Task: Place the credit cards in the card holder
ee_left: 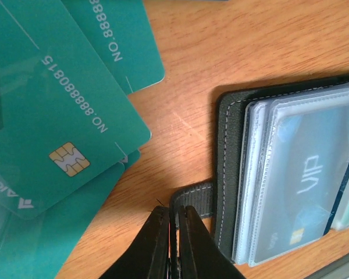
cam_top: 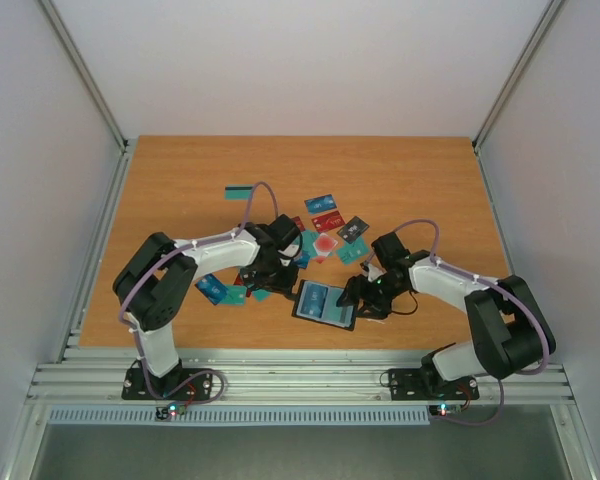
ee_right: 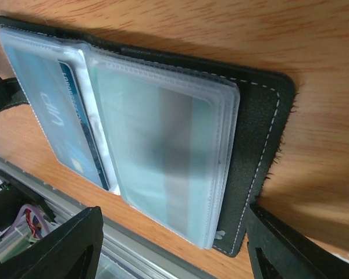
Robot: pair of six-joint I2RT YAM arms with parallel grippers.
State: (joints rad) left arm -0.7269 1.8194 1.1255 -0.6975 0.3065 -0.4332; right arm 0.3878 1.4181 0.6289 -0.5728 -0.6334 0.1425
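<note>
Left gripper (cam_top: 278, 280), top view: you have it down at the 9 o'clock edge of the small black folding card holder (cam_top: 325, 303). The card holder lies open near the front of the light-brown wooden table (cam_top: 180, 180), clear sleeves up. Your right gripper (cam_top: 363, 300) sits at its 3 o'clock edge. Thin plastic credit cards (cam_top: 327, 222) in teal, blue, red and dark grey lie scattered from 10 to 1 o'clock of it; your left arm covers some.

Left wrist view: fingers (ee_left: 157, 244) pressed together, only a slit between. Tips meet the black strap tab (ee_left: 195, 195) of the card holder (ee_left: 230, 145); you cannot tell whether they pinch it. A blue "VIP" card shows in the top sleeve at 3 o'clock. Teal chip cards (ee_left: 52, 116) overlap at 9 to 11 o'clock.

Right wrist view: fingers (ee_right: 70, 244) spread wide, holding nothing. Card holder (ee_right: 259, 133) lies flat between them, with the 5 o'clock finger just beside its stitched corner.
</note>
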